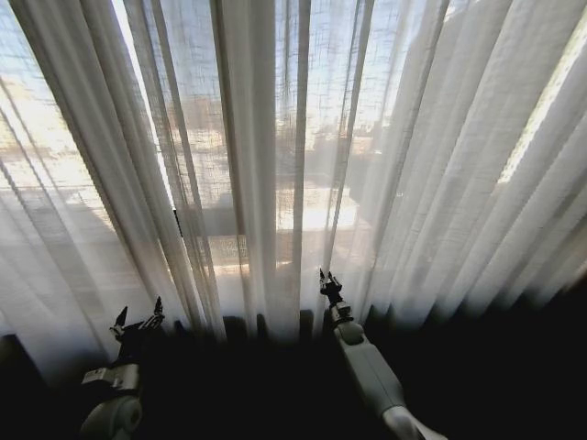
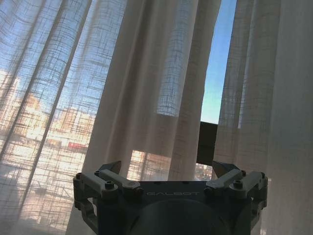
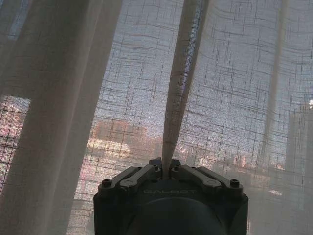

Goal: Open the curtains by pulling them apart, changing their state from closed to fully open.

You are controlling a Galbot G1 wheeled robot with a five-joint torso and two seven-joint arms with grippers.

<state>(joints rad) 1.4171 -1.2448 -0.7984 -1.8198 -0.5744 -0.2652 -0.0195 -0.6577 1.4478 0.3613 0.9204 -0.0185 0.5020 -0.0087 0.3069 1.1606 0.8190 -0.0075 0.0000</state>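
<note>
The sheer white pleated curtains [image 1: 275, 165] hang across the whole window in the head view. My right gripper [image 1: 325, 278] is at the curtain's lower middle, shut on a narrow pleat [image 3: 180, 93] that rises from between its fingertips [image 3: 166, 164]. My left gripper [image 1: 138, 313] is low at the left, open, just in front of the fabric with nothing between its fingers. In the left wrist view that gripper [image 2: 167, 169] faces a broad fold [image 2: 156, 88] beside a narrow gap [image 2: 218, 73] showing blue sky.
A black window frame bar [image 2: 207, 143] shows through the gap, also seen as a thin dark bar [image 1: 177, 223] in the head view. City buildings show through the fabric. The strip below the curtain hem [image 1: 275, 385] is dark.
</note>
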